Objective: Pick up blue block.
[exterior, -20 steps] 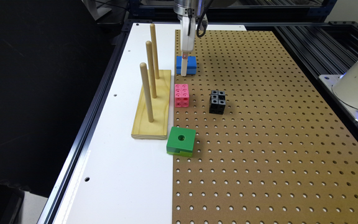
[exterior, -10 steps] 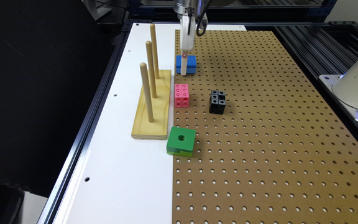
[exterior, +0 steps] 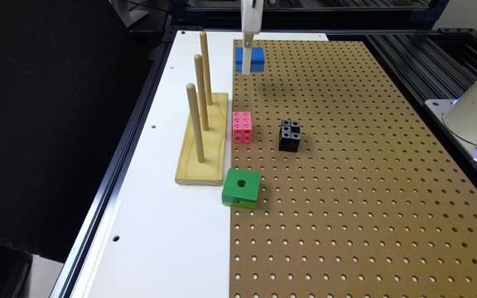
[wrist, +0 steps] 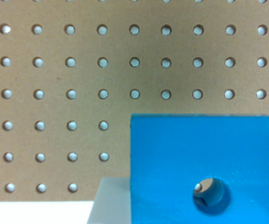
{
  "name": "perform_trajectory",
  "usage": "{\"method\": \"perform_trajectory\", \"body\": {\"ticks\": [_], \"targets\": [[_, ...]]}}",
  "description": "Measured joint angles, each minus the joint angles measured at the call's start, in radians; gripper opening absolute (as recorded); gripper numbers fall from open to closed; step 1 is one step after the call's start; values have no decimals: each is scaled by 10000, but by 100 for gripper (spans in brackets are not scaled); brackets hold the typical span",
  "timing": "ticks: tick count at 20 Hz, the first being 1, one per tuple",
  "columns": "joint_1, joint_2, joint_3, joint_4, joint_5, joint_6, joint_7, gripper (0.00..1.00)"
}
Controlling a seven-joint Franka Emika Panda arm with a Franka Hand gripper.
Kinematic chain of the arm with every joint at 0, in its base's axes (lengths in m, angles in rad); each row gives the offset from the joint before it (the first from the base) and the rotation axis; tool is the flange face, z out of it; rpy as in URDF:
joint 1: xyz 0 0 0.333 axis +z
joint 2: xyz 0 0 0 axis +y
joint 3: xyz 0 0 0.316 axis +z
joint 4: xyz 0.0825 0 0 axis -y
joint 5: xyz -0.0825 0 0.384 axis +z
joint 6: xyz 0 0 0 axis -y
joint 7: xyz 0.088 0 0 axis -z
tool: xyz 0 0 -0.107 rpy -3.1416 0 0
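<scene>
Blue block (exterior: 251, 59) hangs clear of the pegboard (exterior: 346, 186), its shadow below; gripper (exterior: 246, 62) apparently clamped on it, though jaw contact is unclear in wrist view; block (wrist: 204, 168) near pegboard's far end.

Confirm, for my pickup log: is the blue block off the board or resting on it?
Off. The blue block hangs above its shadow on the pegboard.

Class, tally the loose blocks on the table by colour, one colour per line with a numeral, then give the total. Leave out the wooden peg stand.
Blue: 1, the blue block
Pink: 1, the pink cube
Black: 1, the black cube
Green: 1, the green block
Total: 4
</scene>
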Motion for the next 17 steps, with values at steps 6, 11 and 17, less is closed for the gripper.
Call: {"method": "perform_trajectory", "body": {"ticks": [6,11,17], "targets": [[0,-882,22,10,6,-819,5,0],[0,-1275,43,4,10,-1202,10,0],[-1,-1273,48,-7,10,-1202,10,0]]}}
